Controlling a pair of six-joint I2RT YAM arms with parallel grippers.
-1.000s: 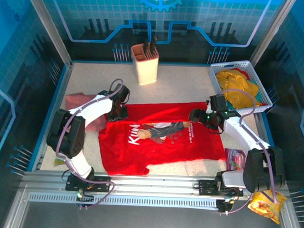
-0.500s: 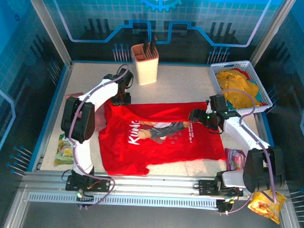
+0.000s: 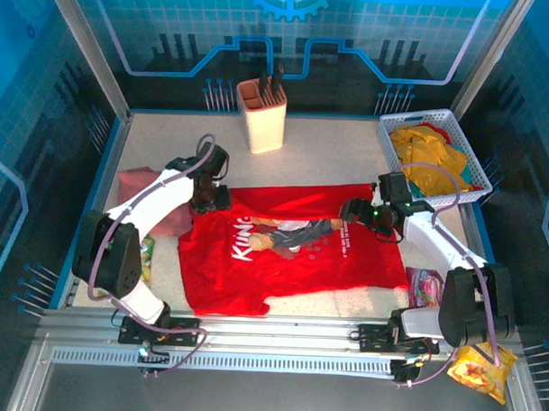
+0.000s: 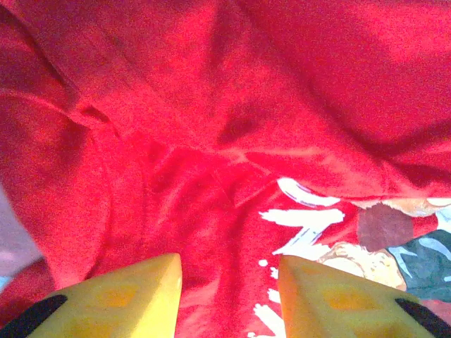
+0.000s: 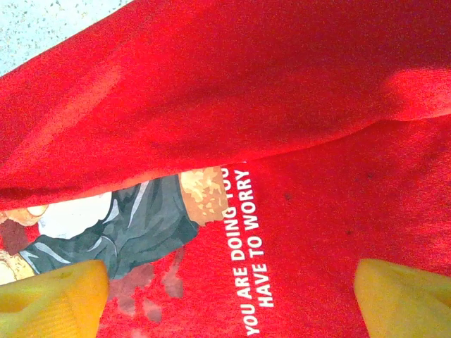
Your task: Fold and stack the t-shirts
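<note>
The bright red t-shirt (image 3: 291,251) lies spread on the table, graphic up, with its far edge folded over toward me. My left gripper (image 3: 207,200) hovers over its far-left corner, open, with red cloth (image 4: 211,141) below the yellow fingertips (image 4: 141,292) and nothing between them. Over the shirt's far-right part, my right gripper (image 3: 354,209) stands wide open above the folded edge (image 5: 225,105) and the white lettering. A dusty pink t-shirt (image 3: 141,194) lies bunched at the left. Yellow t-shirts (image 3: 428,155) fill the white basket (image 3: 399,124).
A beige holder with dark handles (image 3: 261,115) stands at the back centre. Snack packets lie at the right front (image 3: 424,286), off the table's front right corner (image 3: 479,366), and under the left arm (image 3: 146,253). Blue walls close in the table.
The left gripper swung toward the back half a second ago and has come back nearer, over the shirt's far-left corner. The right arm and the shirt's right side have not moved.
</note>
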